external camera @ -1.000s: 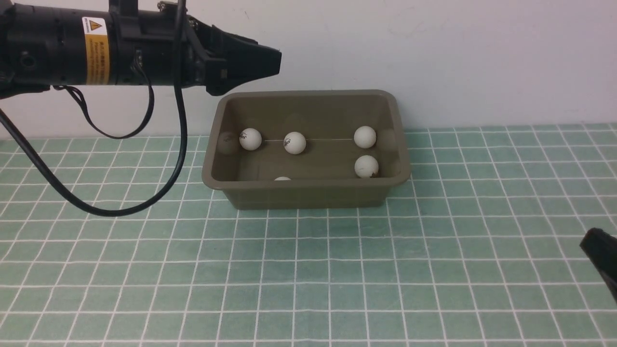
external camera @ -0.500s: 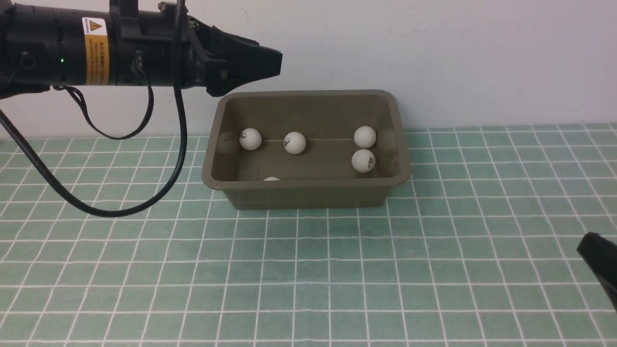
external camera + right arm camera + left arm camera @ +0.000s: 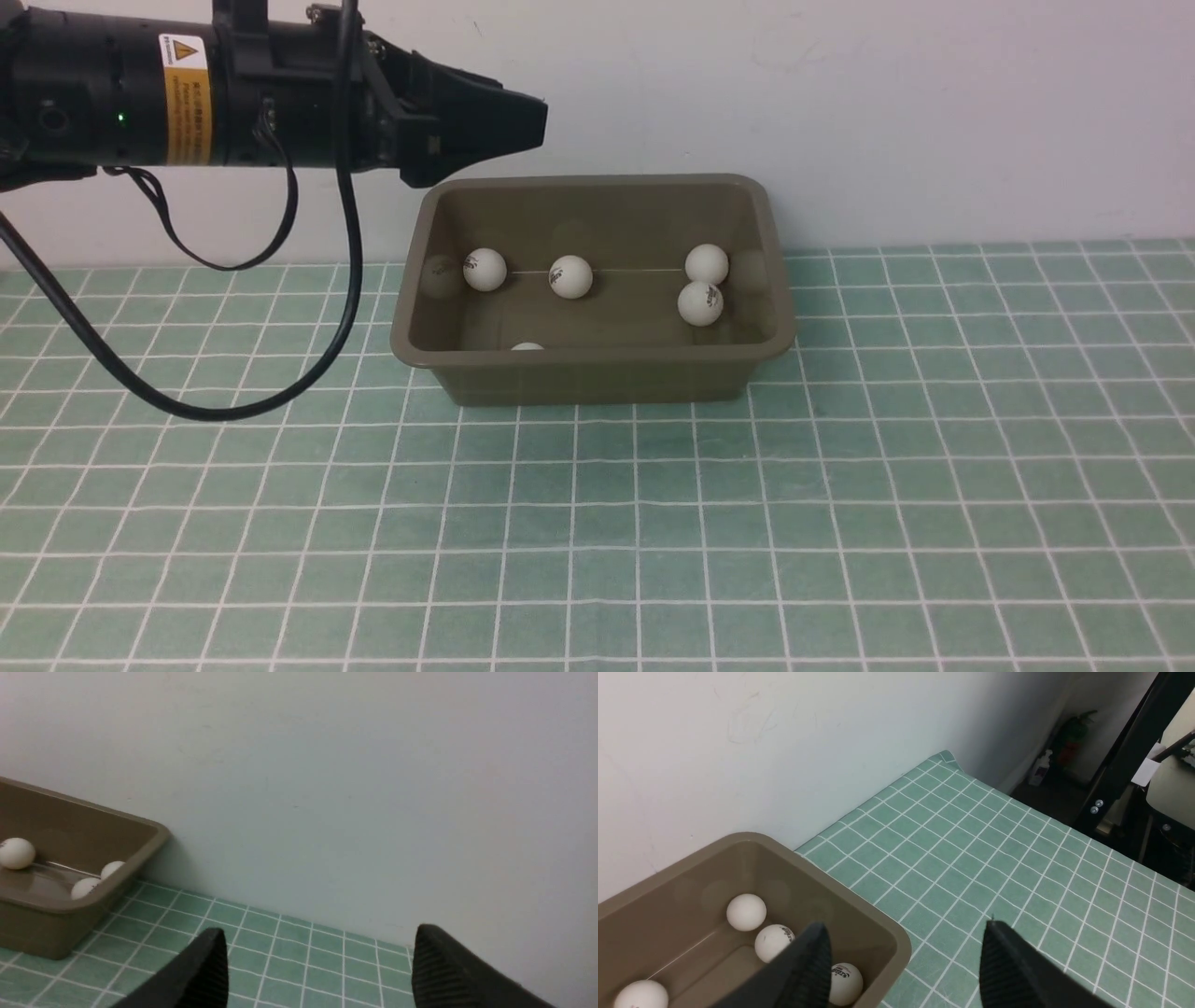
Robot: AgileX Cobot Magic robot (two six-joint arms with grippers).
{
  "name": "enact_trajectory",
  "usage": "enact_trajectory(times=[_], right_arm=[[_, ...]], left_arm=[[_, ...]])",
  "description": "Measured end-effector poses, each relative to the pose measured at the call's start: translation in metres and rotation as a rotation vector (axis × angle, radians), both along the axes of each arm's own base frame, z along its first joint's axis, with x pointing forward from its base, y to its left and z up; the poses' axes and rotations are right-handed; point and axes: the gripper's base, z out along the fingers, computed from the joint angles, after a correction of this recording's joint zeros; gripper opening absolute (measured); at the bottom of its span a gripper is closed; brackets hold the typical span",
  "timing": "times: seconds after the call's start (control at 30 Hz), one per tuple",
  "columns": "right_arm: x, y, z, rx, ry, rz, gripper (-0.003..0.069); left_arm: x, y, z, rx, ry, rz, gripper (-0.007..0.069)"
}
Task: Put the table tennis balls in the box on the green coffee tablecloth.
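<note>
The olive-brown box [image 3: 593,289] sits on the green grid tablecloth [image 3: 597,523], upper middle of the front frame, against the wall. Five table tennis balls [image 3: 570,276] show inside it, one half hidden by the near wall. Left gripper [image 3: 906,956] hangs by the box's upper left corner, jaws spread, nothing between them. Right gripper [image 3: 320,961]: jaws spread too, empty.

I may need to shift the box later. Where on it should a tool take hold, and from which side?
Take the box by its flared rim at the short right-hand wall, coming down from above. The rim juts outward there, giving a lip to pinch, and the cloth beside it is bare. The walls slope and look glossy, so a side squeeze would probably slip.
</note>
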Motion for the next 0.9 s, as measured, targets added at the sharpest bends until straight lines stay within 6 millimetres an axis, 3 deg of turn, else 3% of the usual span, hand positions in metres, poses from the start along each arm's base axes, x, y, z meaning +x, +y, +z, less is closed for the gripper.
enact_trajectory(times=[0.13, 0.57, 0.9], right_arm=[[-0.007, -0.003, -0.022, 0.009, 0.02, -0.033, 0.0482], [-0.017, -0.001, -0.062, 0.168, 0.189, -0.032, 0.0482], [-0.023, 0.001, -0.079, 0.179, 0.25, -0.017, 0.0482]], left_arm=[[0.0, 0.0, 0.0, 0.0, 0.0, 0.002, 0.0395], [0.001, 0.001, 0.0, 0.003, -0.004, 0.016, 0.0395], [0.001, 0.001, 0.0, 0.003, -0.004, 0.016, 0.0395]])
